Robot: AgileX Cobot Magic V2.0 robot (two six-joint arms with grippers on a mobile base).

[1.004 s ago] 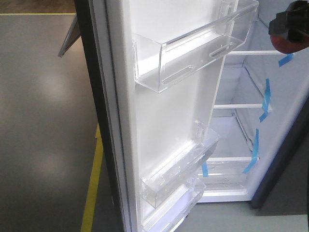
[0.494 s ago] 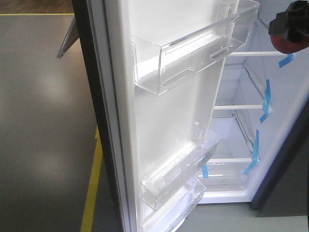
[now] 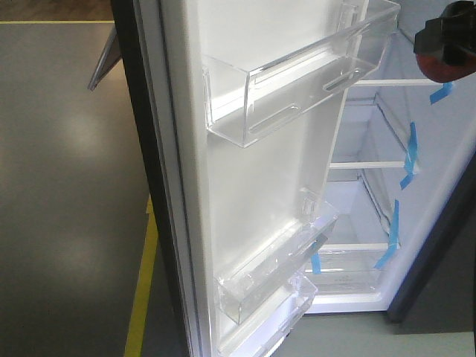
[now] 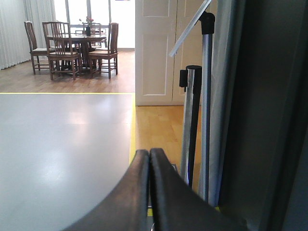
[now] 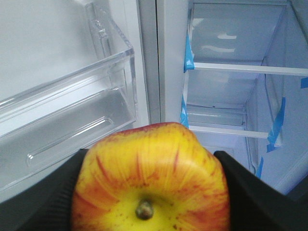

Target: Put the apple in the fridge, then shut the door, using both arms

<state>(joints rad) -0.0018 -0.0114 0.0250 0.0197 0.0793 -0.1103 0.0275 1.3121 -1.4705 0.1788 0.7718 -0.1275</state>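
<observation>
**Operator:** What has changed over the last second?

**Technician:** Very little. In the front view the door (image 3: 253, 186) and its upper bin (image 3: 297, 82) have drifted a trace leftward in frame, then settled. The apple (image 5: 150, 178) sits at the same spot near that view's top right corner. (So small a drift may come from the base or camera rather than the door; which one cannot be told.)

**Operator:** Gripper status?

**Technician:** The right gripper (image 3: 445, 33) is clamped on the apple, one black finger on each side, with the stem end facing the wrist camera. The left gripper (image 4: 149, 192) is pressed closed on nothing and hangs low beside a dark panel (image 4: 269, 120).

**Operator:** Apple location?

**Technician:** It is in the air before the open fridge (image 3: 439, 186), about level with the front edge of the top shelf (image 3: 387, 82) and to the right of the bin. No shelf bears it yet.

**Operator:** Consequence for the task?

**Technician:** Placement is judged to be pending, since the carry appears to have paused at the threshold. The next move calls for a reach past a shelf's front edge before release. The door stands wide open, so closing follows placement.
</observation>
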